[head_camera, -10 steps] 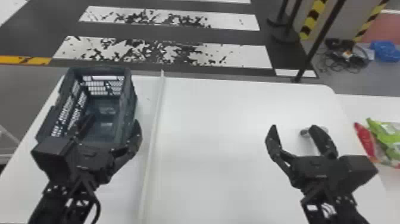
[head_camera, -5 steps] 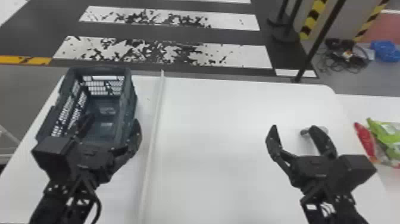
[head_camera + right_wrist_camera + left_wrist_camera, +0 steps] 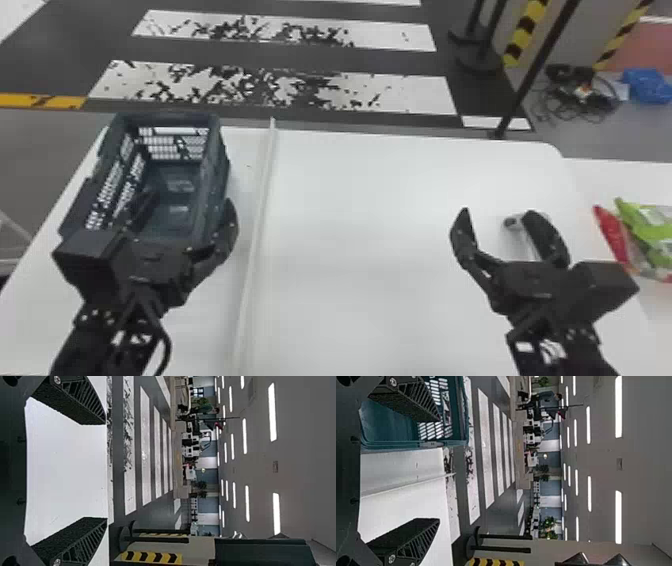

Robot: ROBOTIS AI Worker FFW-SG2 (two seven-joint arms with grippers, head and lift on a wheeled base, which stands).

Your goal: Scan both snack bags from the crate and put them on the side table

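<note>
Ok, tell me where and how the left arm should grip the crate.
I'd take the crate by the top rim of its long right-hand wall, from above, one finger inside and one outside. It stands upright with its top open, so that narrow upright wall can probably be straddled; the left end effector has its fingers spread.

Black arms (image 3: 80, 352) with boxy housings (image 3: 607, 290); looped black cable (image 3: 168, 345); white forearm patches (image 3: 552, 350); round silver screws (image 3: 392, 559); ribbed-sided black fingers (image 3: 411, 544)

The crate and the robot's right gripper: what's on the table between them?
The head view shows a thin pale strip running along the white table between the crate and right gripper.
</note>
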